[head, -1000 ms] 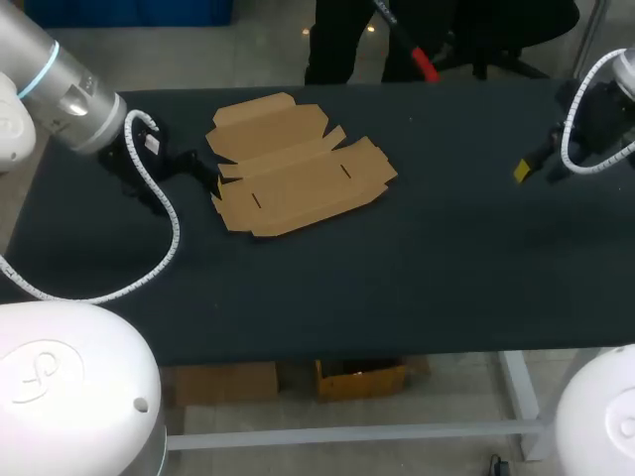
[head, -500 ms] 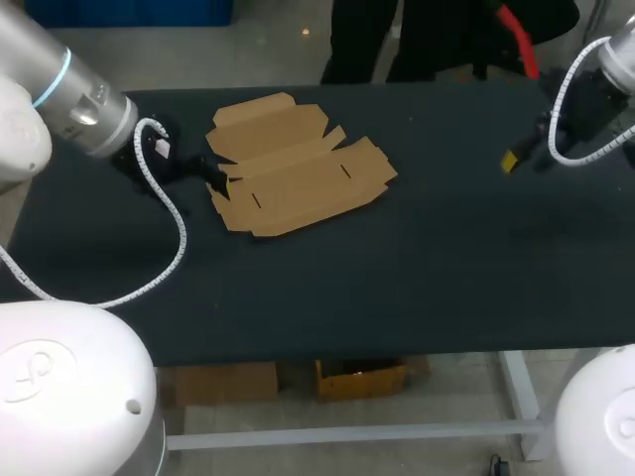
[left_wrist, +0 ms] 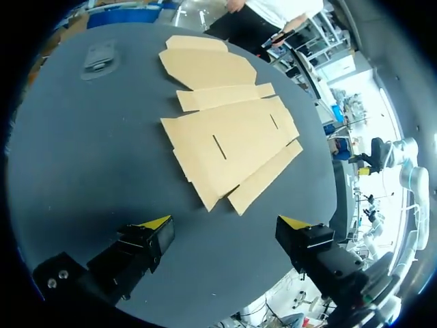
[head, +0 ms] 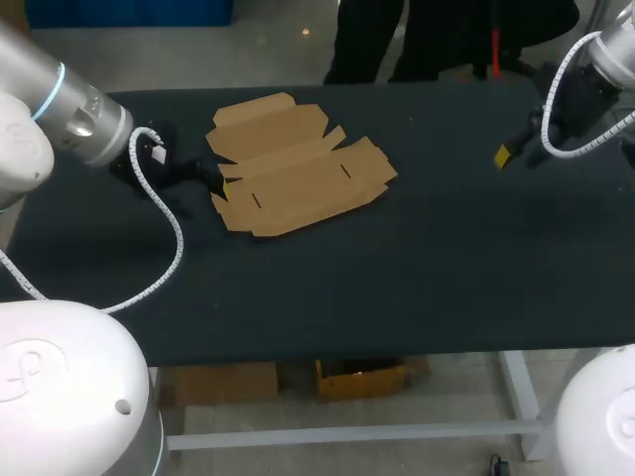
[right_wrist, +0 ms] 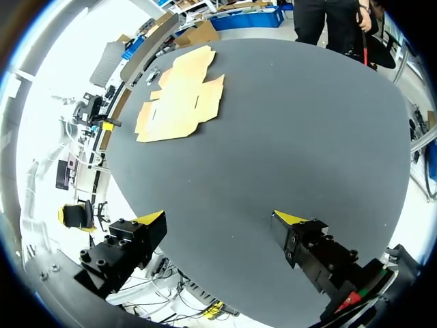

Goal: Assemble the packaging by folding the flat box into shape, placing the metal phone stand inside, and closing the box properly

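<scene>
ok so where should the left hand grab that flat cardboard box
Probably the end edge nearest the left hand, coming in low from that side. The cardboard box lies fully flat on the table, with nothing standing up to pinch, so an outer edge is the only part a finger could slip under. The hand's open fingers face that end.

**Item:** work table (head: 417,268), one.
**Top:** flat, matt black covering (cloth or mat, cannot tell which). It spans nearly the full width of the head view, and its near and far edges are straight.
**Underframe:** pale grey metal. One leg (head: 521,397) stands beneath the table's near right corner. One horizontal rail (head: 347,433) runs below the table's near edge and meets that leg.
**Light:** even across the top, with a faint sheen on the covering.
</scene>
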`<state>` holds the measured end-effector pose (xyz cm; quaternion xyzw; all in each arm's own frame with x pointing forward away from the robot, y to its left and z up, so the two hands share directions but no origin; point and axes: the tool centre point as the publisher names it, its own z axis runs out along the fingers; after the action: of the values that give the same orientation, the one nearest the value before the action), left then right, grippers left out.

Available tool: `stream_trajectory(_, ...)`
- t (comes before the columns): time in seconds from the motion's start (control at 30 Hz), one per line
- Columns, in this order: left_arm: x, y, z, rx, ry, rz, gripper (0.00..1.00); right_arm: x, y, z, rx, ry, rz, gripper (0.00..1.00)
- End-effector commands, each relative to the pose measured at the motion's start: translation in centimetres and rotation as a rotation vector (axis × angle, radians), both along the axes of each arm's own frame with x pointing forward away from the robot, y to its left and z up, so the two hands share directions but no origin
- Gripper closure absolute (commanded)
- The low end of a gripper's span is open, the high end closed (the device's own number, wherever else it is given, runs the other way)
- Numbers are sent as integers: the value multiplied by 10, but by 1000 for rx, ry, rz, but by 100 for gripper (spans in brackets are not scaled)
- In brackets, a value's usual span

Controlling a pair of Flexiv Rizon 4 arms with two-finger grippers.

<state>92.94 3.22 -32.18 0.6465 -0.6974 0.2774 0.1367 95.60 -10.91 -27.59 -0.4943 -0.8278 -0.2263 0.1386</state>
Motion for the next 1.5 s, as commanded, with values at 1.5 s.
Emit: stream_trajectory(1.5,52,-4,-53,-259,65,233,35,16,8,6,36,2,27,0)
